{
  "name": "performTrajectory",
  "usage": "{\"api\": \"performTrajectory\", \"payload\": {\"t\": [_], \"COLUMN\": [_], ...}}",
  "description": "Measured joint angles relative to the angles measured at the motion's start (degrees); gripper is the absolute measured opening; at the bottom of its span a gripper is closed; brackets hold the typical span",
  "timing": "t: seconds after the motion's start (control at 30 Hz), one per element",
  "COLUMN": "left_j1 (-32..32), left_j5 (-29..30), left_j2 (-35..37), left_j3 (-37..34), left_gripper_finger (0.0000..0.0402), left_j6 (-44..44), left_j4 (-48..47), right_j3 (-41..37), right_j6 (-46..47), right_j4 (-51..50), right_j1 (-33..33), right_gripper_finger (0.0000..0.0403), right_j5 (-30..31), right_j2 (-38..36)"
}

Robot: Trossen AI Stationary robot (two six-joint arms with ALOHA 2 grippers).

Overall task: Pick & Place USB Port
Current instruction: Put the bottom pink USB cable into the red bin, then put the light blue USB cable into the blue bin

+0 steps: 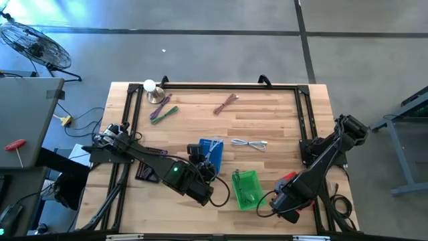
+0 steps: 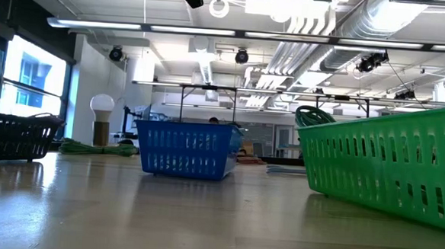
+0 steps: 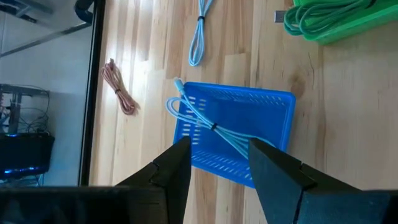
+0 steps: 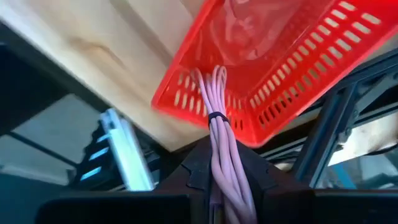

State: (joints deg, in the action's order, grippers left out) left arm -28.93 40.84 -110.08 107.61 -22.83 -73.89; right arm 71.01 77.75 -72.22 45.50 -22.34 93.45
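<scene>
The right gripper grips a pink cable before the red basket; the left gripper hangs open over the blue basket, which holds its cable; loose cables remain.

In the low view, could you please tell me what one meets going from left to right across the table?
Dark basket → white bulb on its stand → blue basket → green basket, which holds a coiled green cable.
</scene>
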Motion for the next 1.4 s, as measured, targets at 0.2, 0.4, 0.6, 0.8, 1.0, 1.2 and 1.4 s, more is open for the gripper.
{"api": "performTrajectory", "payload": {"t": [0.2,0.4,0.6,0.8,1.0,1.2,1.4], "left_j1": [0.0,0.0,0.0,0.0,0.0,0.0,0.0], "left_j5": [0.0,0.0,0.1,0.1,-0.4,-2.4,-0.4], "left_j2": [0.0,0.0,0.0,0.0,0.0,0.0,1.4], "left_j3": [0.0,0.0,0.0,0.0,0.0,0.0,0.0], "left_gripper_finger": [0.0153,0.0153,0.0153,0.0153,0.0153,0.0153,0.0153], "left_j6": [0.0,0.0,0.0,0.0,0.2,-0.7,-5.1], "left_j4": [0.0,0.0,0.0,0.0,-2.4,-5.0,-8.5], "right_j3": [-4.0,-5.8,-6.0,-4.6,1.6,9.7,15.8], "right_j6": [-2.4,-3.3,-3.3,-3.8,-6.1,-19.5,-34.6], "right_j4": [4.5,4.2,3.8,-0.5,-10.3,-14.6,-14.5], "right_j1": [-0.2,-0.6,-0.9,-1.3,-2.4,-4.5,-12.2], "right_gripper_finger": [0.0033,0.009,0.0176,0.0225,0.0214,0.0194,0.0183], "right_j5": [-0.1,4.0,6.6,6.7,13.9,31.4,45.8], "right_j2": [-0.1,0.0,0.0,0.0,0.0,-0.1,-0.1]}}
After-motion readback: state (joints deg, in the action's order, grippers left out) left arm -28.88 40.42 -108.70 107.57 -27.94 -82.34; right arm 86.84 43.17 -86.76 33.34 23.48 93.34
